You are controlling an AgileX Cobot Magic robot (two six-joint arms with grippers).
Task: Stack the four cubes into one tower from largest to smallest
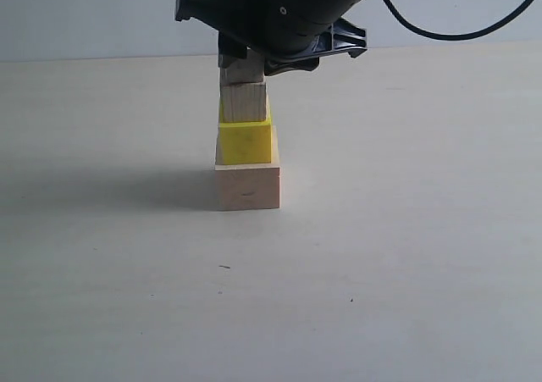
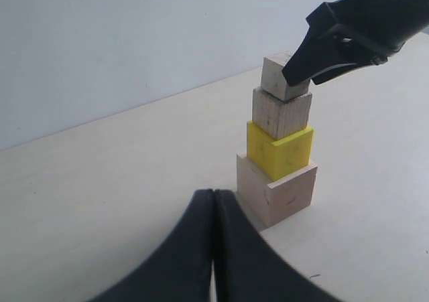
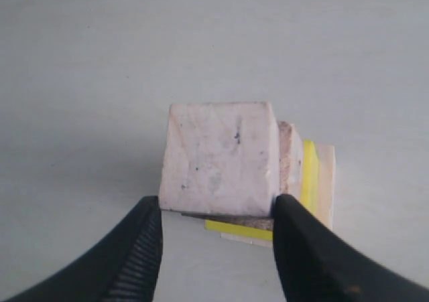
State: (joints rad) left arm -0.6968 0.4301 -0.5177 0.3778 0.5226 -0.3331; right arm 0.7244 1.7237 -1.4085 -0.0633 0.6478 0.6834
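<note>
The tower stands mid-table: large pale wood cube (image 1: pixel 247 185) at the base, yellow cube (image 1: pixel 246 142) on it, then the medium wood cube (image 1: pixel 244 102). The tiny wood cube (image 1: pixel 243 70) rests on top, slightly offset, with my right gripper (image 1: pixel 246 64) coming down from above and shut on it. In the right wrist view its fingers touch both sides of the tiny cube (image 3: pixel 218 158); slivers of yellow cube (image 3: pixel 309 175) and large cube (image 3: pixel 325 181) show beneath. My left gripper (image 2: pixel 213 198) is shut and empty, high above the table.
The pale table (image 1: pixel 406 255) stretches around the tower, with a white wall (image 1: pixel 85 18) behind it. A black cable (image 1: pixel 457 33) trails from the right arm at the upper right. The left arm does not show in the exterior view.
</note>
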